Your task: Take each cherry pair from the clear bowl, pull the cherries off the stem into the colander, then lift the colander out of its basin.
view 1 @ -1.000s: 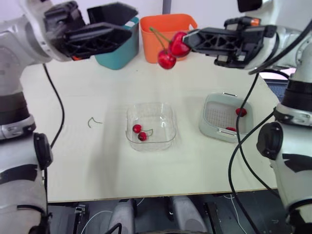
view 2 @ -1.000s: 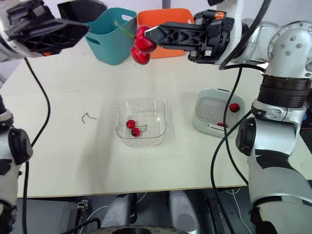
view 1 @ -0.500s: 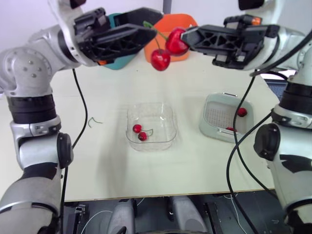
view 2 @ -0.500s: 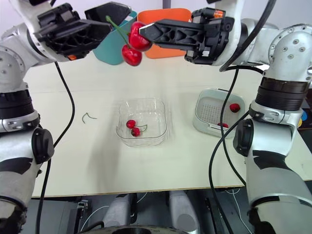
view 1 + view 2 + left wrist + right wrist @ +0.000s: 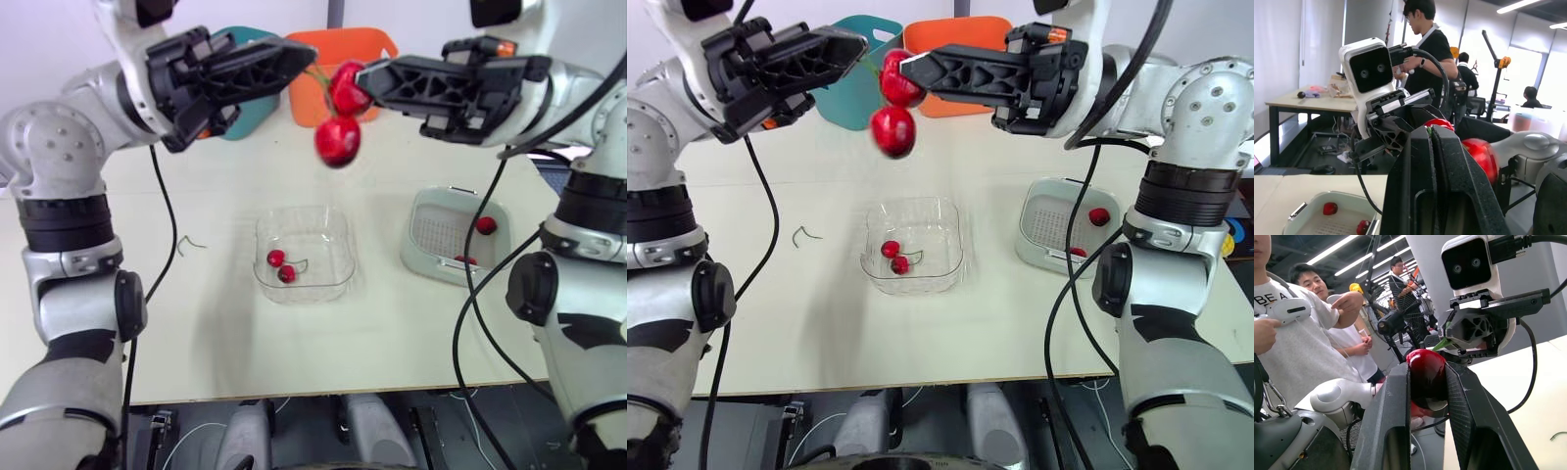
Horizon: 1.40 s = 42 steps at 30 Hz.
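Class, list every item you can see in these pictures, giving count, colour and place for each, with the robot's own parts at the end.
cream table: one, under everything.
clear square plastic bowl: one, mid-table.
red cherry pair: one, inside the bowl.
held red cherry pair: one, in the air above the bowl.
pale grey colander: one, in its basin, right of the bowl.
loose red cherries: two, in the colander.
bare green stem: one, on the table left of the bowl.
teal plastic bin: one, far edge.
orange plastic bin: one, beside the teal bin.
people: several, background.
left gripper: black, pinching the held pair's stem.
right gripper: black, clamping its upper cherry.
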Available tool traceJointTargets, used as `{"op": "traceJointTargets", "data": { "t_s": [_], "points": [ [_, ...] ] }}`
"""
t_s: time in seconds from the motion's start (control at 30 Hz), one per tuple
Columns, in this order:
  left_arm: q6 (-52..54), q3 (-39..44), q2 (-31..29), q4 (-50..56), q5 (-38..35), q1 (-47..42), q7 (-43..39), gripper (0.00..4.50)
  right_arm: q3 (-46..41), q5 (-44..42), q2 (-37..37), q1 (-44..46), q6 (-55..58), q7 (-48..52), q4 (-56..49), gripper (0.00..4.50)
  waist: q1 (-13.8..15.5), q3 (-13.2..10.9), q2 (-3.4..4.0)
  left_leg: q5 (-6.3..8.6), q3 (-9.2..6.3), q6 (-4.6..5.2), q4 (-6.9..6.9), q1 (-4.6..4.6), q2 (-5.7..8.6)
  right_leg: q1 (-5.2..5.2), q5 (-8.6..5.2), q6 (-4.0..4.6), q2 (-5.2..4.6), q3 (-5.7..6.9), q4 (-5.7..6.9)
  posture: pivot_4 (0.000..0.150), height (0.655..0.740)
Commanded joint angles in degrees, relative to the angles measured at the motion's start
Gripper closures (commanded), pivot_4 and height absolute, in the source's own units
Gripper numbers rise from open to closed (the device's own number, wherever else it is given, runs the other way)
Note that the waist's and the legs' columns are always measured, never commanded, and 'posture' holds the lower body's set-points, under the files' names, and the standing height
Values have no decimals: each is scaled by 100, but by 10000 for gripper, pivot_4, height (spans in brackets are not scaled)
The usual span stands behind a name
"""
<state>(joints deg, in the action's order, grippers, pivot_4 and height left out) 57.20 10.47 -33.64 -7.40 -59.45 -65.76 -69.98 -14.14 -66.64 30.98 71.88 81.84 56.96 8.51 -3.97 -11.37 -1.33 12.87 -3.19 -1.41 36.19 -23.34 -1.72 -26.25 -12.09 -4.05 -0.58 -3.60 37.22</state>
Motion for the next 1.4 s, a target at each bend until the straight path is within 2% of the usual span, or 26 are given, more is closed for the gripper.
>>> {"op": "traceJointTargets", "data": {
  "t_s": [0.03,0.3,0.5,0.67,0.8,0.97,1.17,1.4],
  "points": [
    [-56,177,-135,-34,-1,-32,7,44473,-146,-226,23,60,-89,5,-167,37686,0,0,0,0,0,0,0,0,0,0,0,0,0,0,0,1500,7400],
    [-83,219,-204,-55,-5,-3,13,44473,-152,-226,44,41,-165,-30,-158,37686,0,0,0,0,0,0,0,0,0,0,0,0,0,0,0,1500,7400],
    [-191,92,-537,-10,221,150,-216,45000,-89,-99,132,-79,-306,-73,-236,18066,-5,0,0,0,0,0,-1,1,0,0,0,0,1,0,0,1500,7400],
    [-696,-393,-1103,40,970,317,-805,45000,410,690,751,-455,-921,206,-454,374,10,0,0,0,0,0,-1,-2,0,0,-1,0,0,1,-6,1500,7400],
    [-1101,-734,-1313,-99,1479,239,-1196,45000,953,1370,1092,-484,-1442,346,-546,110,6,0,0,0,2,0,0,-3,2,-1,-5,-7,-2,0,-8,1500,7400],
    [-1480,-970,-1170,-493,2002,2,-1129,45000,1292,1483,1257,-691,-1441,469,-1196,110,-1,0,0,0,3,0,-3,-4,0,-8,-6,-7,1,-1,-6,1500,7400],
    [-1904,-1017,-853,-723,2465,-95,-831,45000,1572,1692,976,-1182,-1372,-228,-1900,110,4,0,0,0,2,0,1,-4,1,-4,-6,-9,-1,-2,-6,1500,7400],
    [-2067,-976,-739,-789,2584,-137,-830,45000,1568,1828,633,-1212,-1265,-822,-1802,110,5,0,0,0,2,0,0,-5,1,-8,-2,-1,-1,-3,-3,1500,7400]
  ]
}}
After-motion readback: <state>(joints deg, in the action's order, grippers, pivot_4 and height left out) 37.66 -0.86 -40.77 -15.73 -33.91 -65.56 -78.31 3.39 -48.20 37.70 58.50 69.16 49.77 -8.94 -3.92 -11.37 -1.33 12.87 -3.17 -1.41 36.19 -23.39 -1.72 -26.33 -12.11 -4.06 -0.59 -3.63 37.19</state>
